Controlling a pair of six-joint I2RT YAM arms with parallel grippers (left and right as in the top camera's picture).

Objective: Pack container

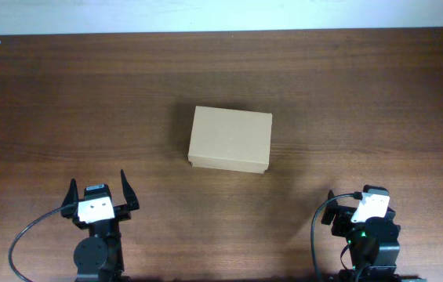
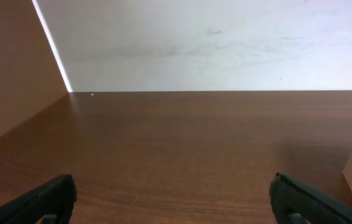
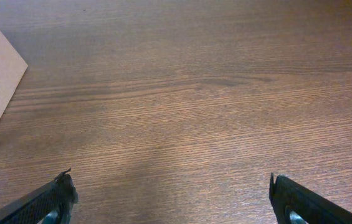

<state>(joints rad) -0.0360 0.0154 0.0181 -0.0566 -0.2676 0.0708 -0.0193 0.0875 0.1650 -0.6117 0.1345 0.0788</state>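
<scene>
Container [image 1: 230,139]: plain tan cardboard box, lid closed, on wooden table [image 1: 378,102].

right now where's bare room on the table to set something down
Bare table on both sides of the box, and between it and the wall. Also free between box and left pincer and right pincer. Nothing crowded.

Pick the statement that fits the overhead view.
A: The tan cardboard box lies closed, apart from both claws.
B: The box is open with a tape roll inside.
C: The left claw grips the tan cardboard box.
A: the small rectangular tan cardboard box sits with its lid shut on the brown wooden table, while the left claw and right claw stand open and empty, nearer the front edge.
</scene>
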